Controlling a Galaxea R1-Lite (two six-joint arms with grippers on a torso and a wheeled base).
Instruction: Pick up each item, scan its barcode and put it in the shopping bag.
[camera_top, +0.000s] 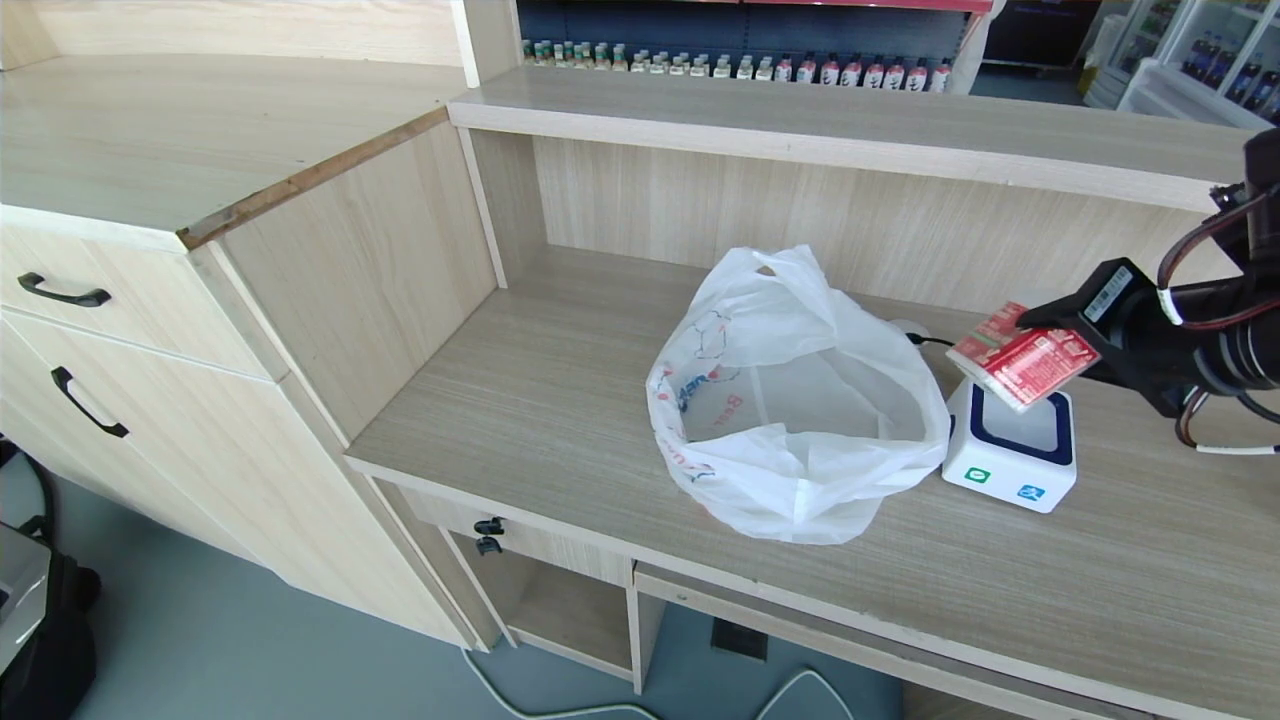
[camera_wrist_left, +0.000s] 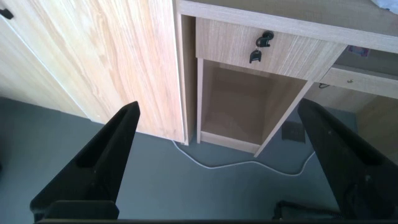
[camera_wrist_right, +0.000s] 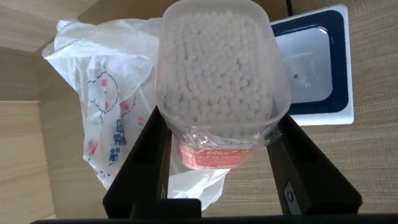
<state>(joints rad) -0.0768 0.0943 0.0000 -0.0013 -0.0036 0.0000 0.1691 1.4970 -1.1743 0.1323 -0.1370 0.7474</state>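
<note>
The right claw (camera_wrist_right: 221, 149) is clenched on a clear tub of cotton swabs (camera_wrist_right: 217, 68), red label at the claw end. The tub's long axis runs across the fingers, and it hangs just above the white barcode scanner (camera_top: 1000, 478). The open shopping bag (camera_top: 700, 370) stands just beside the scanner, on its left, so I judge the drop a short carry that way. The left claw (camera_wrist_left: 219, 109), released, hangs low before the desk (camera_top: 560, 400) front, well apart from the scanner. Beyond the scanner, past the desk's raised back, stand shelved bottles (camera_top: 730, 65).

Pale wood desk (camera_top: 560, 400); bottle row (camera_top: 740, 68) at 12 o'clock; black-handled drawers (camera_top: 120, 325) at 9; white cable (camera_wrist_left: 217, 167) on floor below.
</note>
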